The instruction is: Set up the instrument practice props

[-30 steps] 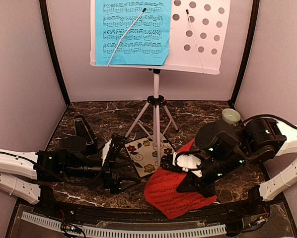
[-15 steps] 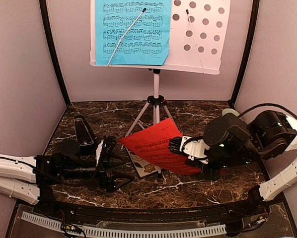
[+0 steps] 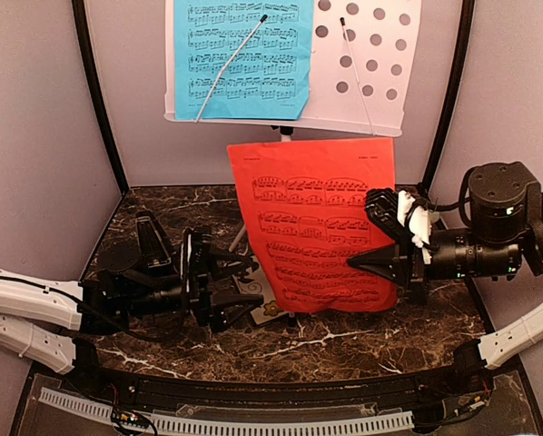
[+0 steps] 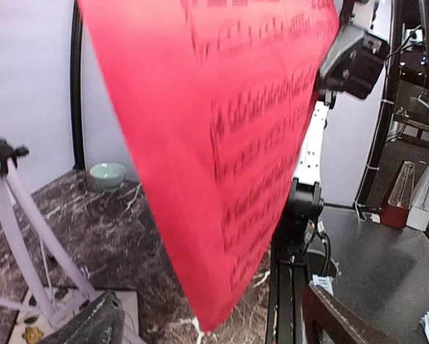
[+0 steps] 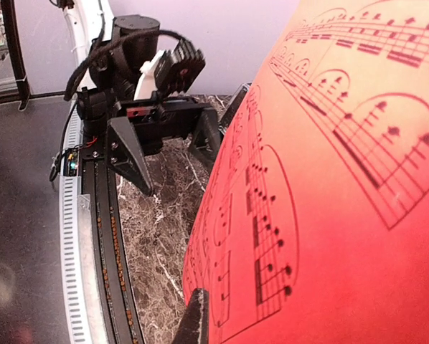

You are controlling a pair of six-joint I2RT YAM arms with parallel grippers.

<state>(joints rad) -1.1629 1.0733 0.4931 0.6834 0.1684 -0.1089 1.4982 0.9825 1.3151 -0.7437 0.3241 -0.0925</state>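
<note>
The white perforated music stand [image 3: 367,68] stands on its tripod [image 3: 285,184] at the back, with the blue music sheet [image 3: 240,59] on its left half. My right gripper [image 3: 367,263] is shut on the right edge of the red music sheet [image 3: 317,227] and holds it upright in the air in front of the tripod. The sheet fills the right half of the right wrist view [image 5: 329,179], with one finger [image 5: 197,319] on it. My left gripper [image 3: 231,289] is open and empty, low, left of the sheet [image 4: 222,143]. The black metronome [image 3: 150,238] stands at the left.
The floral tile [image 3: 264,300] lies by the tripod's feet, mostly hidden by the red sheet. A pale green bowl [image 4: 107,174] sits at the back right of the marble table [image 3: 344,341]. A tripod leg [image 4: 24,244] is close on the left gripper's left.
My right gripper has lifted the red sheet off the table and turned it upright, facing the camera. My left gripper has moved a little to the right, towards the tile.
</note>
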